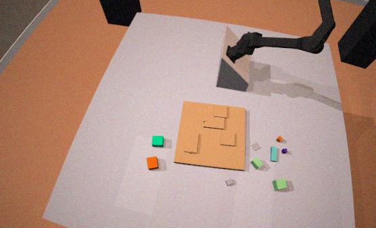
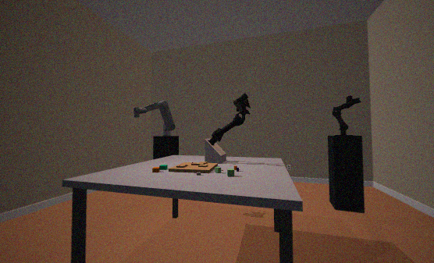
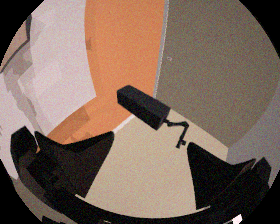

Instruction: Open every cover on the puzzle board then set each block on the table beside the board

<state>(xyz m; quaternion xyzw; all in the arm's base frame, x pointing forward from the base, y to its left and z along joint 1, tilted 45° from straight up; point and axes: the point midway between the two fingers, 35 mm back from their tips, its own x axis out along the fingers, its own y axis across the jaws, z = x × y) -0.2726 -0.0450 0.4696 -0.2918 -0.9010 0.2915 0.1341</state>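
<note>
The puzzle board (image 1: 180, 158) (image 2: 191, 171) is lying flat around the middle of the table (image 1: 111, 77) (image 2: 136, 183) (image 3: 61, 60), clear of all the table's edges. Four raised wooden pieces are showing on it: one (image 1: 220, 111) near its arm-side edge, one (image 1: 214, 123) just below that in the top view, one (image 1: 228, 139) toward the right and one (image 1: 192, 145) toward the left — cannot tell which covers are standing open, or if wells are holding anything. Toward the table's left edge, a dark green block (image 1: 157, 141) (image 2: 163, 167) and an orange block (image 1: 152, 162) (image 2: 155, 169) are resting beside the board. Toward the right edge, a small orange block (image 1: 279, 139) (image 2: 236, 168), a purple block (image 1: 284, 151) (image 2: 238, 169), a teal bar (image 1: 273, 154), a light green block (image 1: 257, 163) (image 2: 218, 170), a bigger light green block (image 1: 280, 185) (image 2: 230, 172) and a flat grey piece (image 1: 255, 147) are lying off the board. Another grey piece (image 1: 230, 182) (image 2: 198, 173) is sitting between board and near edge. The sloped stand (image 1: 231, 75) (image 2: 212, 153) is carrying the arm (image 1: 280, 42) (image 2: 228, 128) near the far edge. The gripper (image 2: 249, 110) (image 3: 152, 141) is hanging high above the table — released, fingers spreading wide, holding nothing.
</note>
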